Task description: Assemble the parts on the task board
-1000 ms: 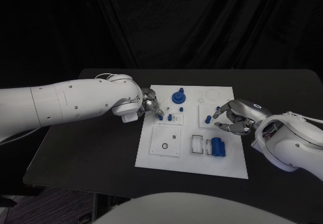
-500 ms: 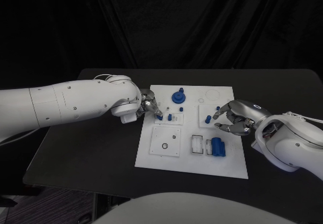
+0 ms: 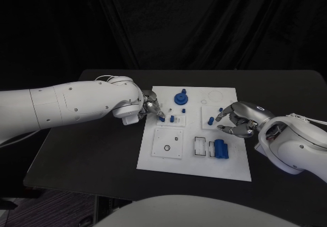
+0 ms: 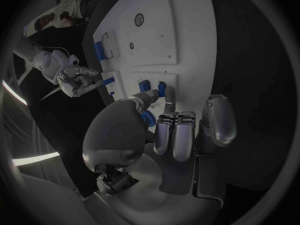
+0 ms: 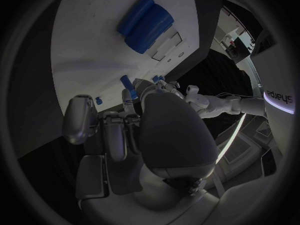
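Note:
The white task board (image 3: 194, 163) lies mid-table. My left hand (image 3: 151, 108) hovers at its left edge, fingers side by side and pointing down at two small blue pegs (image 3: 162, 119) (image 4: 145, 86). A sliver of blue (image 4: 148, 119) shows between thumb and fingers; I cannot tell whether it is held. My right hand (image 3: 235, 122) curls over the board's right side, its thumb and a fingertip apart near a small blue part (image 3: 210, 121) (image 5: 129, 92). A blue knob (image 3: 180, 98) stands at the board's far end. Two blue cylinders (image 3: 221, 148) (image 5: 145, 22) lie side by side near my right hand.
The black table (image 3: 95, 151) has bare room left of the board and in front of it. A square plate with a round hole (image 3: 167, 142) sits in the board's near left part. An empty rectangular slot (image 3: 200, 145) is beside the cylinders.
My left hand has edged very slightly toward the two small pegs. The right hand and the parts on the board stand as before.

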Controlling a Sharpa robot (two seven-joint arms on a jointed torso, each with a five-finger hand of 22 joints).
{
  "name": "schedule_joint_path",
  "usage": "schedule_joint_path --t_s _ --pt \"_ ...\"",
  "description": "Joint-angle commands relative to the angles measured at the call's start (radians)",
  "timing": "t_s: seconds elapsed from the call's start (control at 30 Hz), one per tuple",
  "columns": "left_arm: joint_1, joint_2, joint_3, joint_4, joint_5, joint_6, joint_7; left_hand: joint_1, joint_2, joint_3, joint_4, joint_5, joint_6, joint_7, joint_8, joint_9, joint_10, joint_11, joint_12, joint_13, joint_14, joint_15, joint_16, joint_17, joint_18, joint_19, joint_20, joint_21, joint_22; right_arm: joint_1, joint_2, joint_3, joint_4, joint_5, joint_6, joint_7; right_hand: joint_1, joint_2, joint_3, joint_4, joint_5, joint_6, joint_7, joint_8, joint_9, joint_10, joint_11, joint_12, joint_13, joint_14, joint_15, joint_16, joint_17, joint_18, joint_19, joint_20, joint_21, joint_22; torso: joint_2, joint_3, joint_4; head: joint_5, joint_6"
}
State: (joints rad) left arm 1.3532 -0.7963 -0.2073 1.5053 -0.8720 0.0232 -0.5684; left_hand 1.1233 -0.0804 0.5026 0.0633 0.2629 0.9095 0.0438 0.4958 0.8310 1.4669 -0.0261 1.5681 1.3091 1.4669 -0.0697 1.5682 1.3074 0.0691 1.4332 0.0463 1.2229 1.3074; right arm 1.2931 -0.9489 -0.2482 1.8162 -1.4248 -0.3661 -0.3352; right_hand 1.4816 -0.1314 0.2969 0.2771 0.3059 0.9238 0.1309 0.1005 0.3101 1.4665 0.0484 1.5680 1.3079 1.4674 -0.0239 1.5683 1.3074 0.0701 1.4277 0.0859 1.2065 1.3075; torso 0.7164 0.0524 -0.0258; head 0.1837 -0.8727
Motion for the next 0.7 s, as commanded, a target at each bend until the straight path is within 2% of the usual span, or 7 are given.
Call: schedule_joint_path --t_s 0.03,0.1,0.2,0.33,0.37,0.4,0.7 --pt "-0.009 0.005 -0.003 0.007 0.006 0.025 0.005 -0.005 -0.001 -0.010 0.000 -0.010 -0.007 0.001 -0.007 -0.005 0.104 0.006 0.003 0.262 0.104 0.005 0.003 0.263 0.007 -0.012 0.000 -0.013 0.157 -0.002 -0.001 0.001 0.002 0.002 0.006 -0.015 -0.007 0.003 0.005 0.001 0.003 0.008 0.000 -0.004 -0.001 0.104 0.000 0.003 0.263 0.100 0.002 -0.006 0.253 0.012 -0.007 0.000 -0.005 0.153 0.000 0.0001 -0.0001 0.000 0.000" --pt "-0.009 0.005 -0.003 0.006 0.006 0.029 0.004 0.007 0.002 -0.010 -0.010 0.035 -0.010 0.002 -0.009 -0.006 0.104 0.007 0.003 0.262 0.104 0.005 0.003 0.263 0.008 -0.011 0.000 -0.017 0.155 -0.002 -0.001 0.001 0.002 0.004 0.006 -0.015 -0.007 0.003 0.005 0.001 0.003 0.008 0.000 -0.004 -0.001 0.104 0.000 0.003 0.263 0.100 0.002 -0.006 0.253 0.012 -0.007 0.000 -0.005 0.153 0.000 0.0001 -0.0002 0.000 0.000" --pt "-0.010 0.005 -0.003 0.005 0.006 0.034 0.001 0.024 0.002 -0.007 -0.026 0.082 -0.013 0.001 -0.009 -0.006 0.104 0.007 0.003 0.262 0.104 0.005 0.003 0.263 0.008 -0.010 0.001 -0.022 0.154 -0.002 -0.001 0.001 0.002 0.007 0.008 -0.015 -0.007 0.003 0.006 0.001 0.003 0.008 0.000 -0.004 -0.001 0.104 0.000 0.003 0.263 0.100 0.002 -0.006 0.252 0.012 -0.007 0.000 -0.005 0.153 0.000 -0.0001 -0.0003 0.001 0.000" --pt "-0.011 0.005 -0.003 0.005 -0.003 0.038 0.002 0.046 0.000 0.004 -0.048 0.124 -0.020 0.003 -0.006 -0.002 0.104 0.007 0.003 0.262 0.104 0.005 0.003 0.263 0.008 -0.009 0.001 -0.027 0.154 -0.002 0.000 0.001 0.002 0.008 0.009 -0.015 -0.007 0.003 0.006 0.001 0.003 0.008 0.000 -0.004 -0.001 0.104 0.000 0.003 0.263 0.100 0.002 -0.006 0.252 0.012 -0.007 0.000 -0.005 0.153 0.000 0.0001 -0.0004 0.001 0.000" --pt "-0.011 0.005 -0.003 0.005 -0.010 0.038 0.002 0.046 0.000 0.004 -0.048 0.124 -0.020 0.003 -0.006 -0.002 0.104 0.007 0.003 0.262 0.104 0.005 0.003 0.263 0.008 -0.009 0.001 -0.027 0.154 -0.002 0.000 0.001 0.002 0.008 0.009 -0.015 -0.007 0.003 0.006 0.001 0.003 0.008 0.000 -0.004 -0.001 0.104 0.000 0.003 0.263 0.100 0.002 -0.006 0.252 0.012 -0.007 0.000 -0.005 0.153 0.000 0.0001 -0.0003 0.001 0.000" --pt "-0.011 0.004 -0.003 0.005 -0.018 0.038 0.004 0.050 -0.002 0.008 -0.055 0.142 -0.021 0.003 -0.003 0.001 0.104 0.007 0.003 0.262 0.104 0.005 0.003 0.263 0.008 -0.008 0.001 -0.028 0.154 -0.002 0.000 0.001 0.002 0.008 0.009 -0.015 -0.007 0.003 0.006 0.001 0.003 0.008 0.000 -0.004 -0.001 0.104 0.000 0.003 0.263 0.100 0.002 -0.006 0.252 0.012 -0.007 0.000 -0.005 0.153 0.001 0.0000 -0.0004 0.001 0.000" --pt "-0.012 0.005 -0.003 0.006 -0.041 0.040 0.012 0.046 -0.004 0.009 -0.056 0.151 -0.017 0.003 0.009 0.009 0.104 0.007 0.003 0.262 0.104 0.006 0.003 0.263 0.008 -0.007 0.001 -0.030 0.154 -0.002 0.002 0.001 0.001 0.009 0.013 -0.015 -0.007 0.003 0.006 0.001 0.003 0.008 0.000 -0.004 -0.001 0.104 0.000 0.003 0.263 0.100 0.002 -0.006 0.252 0.012 -0.007 0.000 -0.005 0.153 0.000 -0.0004 0.0002 0.002 0.000"
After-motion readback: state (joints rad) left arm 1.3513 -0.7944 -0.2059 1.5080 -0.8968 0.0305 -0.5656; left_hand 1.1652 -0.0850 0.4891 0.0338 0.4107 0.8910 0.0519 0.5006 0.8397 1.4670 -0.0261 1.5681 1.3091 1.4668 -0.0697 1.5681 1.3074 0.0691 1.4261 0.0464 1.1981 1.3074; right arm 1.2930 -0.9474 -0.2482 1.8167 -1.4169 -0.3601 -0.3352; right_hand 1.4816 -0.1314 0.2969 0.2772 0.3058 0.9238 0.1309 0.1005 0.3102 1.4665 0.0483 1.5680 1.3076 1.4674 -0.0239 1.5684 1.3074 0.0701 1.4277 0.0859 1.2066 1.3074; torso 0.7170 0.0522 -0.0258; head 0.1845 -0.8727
